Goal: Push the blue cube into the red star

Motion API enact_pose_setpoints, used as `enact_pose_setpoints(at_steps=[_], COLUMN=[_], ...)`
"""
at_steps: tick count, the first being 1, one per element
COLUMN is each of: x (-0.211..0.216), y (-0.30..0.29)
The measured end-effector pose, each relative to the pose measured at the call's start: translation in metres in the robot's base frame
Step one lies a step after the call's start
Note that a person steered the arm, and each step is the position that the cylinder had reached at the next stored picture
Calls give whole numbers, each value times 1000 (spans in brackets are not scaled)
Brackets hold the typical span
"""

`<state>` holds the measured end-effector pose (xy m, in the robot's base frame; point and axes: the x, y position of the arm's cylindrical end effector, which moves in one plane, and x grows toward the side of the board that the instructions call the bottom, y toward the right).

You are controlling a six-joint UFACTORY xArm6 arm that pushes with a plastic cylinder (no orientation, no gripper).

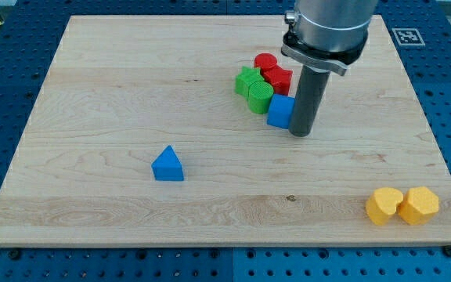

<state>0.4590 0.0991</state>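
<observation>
The blue cube (279, 111) sits right of the board's middle, a little above the view's middle height. It touches the red star (278, 78) just above it. My tip (300, 131) stands against the cube's right side, at its lower right corner. The dark rod rises from there to the arm's grey collar at the view's top.
A red cylinder (265, 62), a green star (247, 81) and a green cylinder (260, 97) are packed against the red star and blue cube. A blue triangular block (167, 164) lies left of middle. Two yellow blocks (384, 205) (419, 205) lie at the lower right of the wooden board (116, 94).
</observation>
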Motion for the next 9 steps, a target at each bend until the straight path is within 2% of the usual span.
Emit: enact_pose_setpoints(at_steps=[2,3,4,5,6,7,8,9], x=[-17,23,32,-2,-8,-4,25,28], y=[-4,-1,-16,-20,-20,-20,-36,-48])
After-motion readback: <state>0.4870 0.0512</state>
